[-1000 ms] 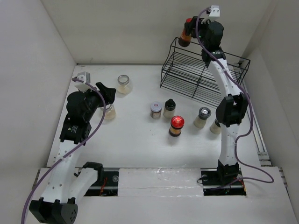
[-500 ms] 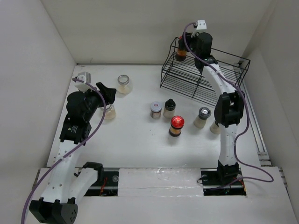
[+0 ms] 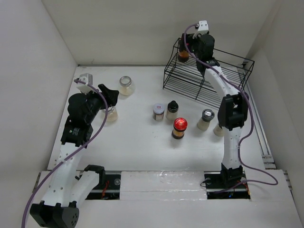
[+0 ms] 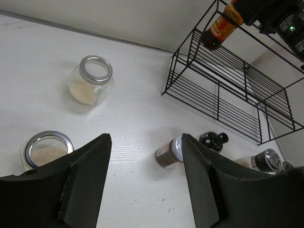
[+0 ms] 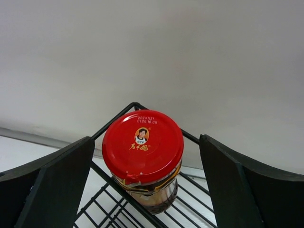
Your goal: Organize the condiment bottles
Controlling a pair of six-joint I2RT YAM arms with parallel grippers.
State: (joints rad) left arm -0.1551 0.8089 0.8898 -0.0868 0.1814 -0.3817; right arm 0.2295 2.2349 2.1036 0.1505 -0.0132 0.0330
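White tabletop [image 3: 142, 147] carries most of the condiment bottles, with walls of the same pale colour around it. At the far left the left pincer [image 4: 145, 142] hangs high over the surface with its two black fingers [image 4: 85, 185] moderately apart and only bare tabletop between them. Just outside its left finger stands a clear glass jar [image 4: 47, 149] with a silver rim and pale grains inside, partly hidden by that finger. A second clear jar [image 4: 90, 85] of the same kind sits farther back, nearer the rear wall. Toward the middle stand a silver-lidded shaker [image 3: 158, 112] and a black-capped shaker [image 3: 172, 109] side by side, and just in front of them a dark jar with a red lid [image 3: 179, 127]. Right of these a pale shaker with a silver cap [image 3: 205, 119] stands beside the right arm, and another bottle [image 3: 218, 129] is mostly hidden behind it. At the back right is the black wire rack [image 3: 187, 78], and on its top tier, at the left rear corner, a second red-lidded dark jar [image 5: 142, 152] stands upright. The right pincer [image 5: 146, 141] reaches level toward it from the side, spread wide, its fingers clear of the lid on both sides.
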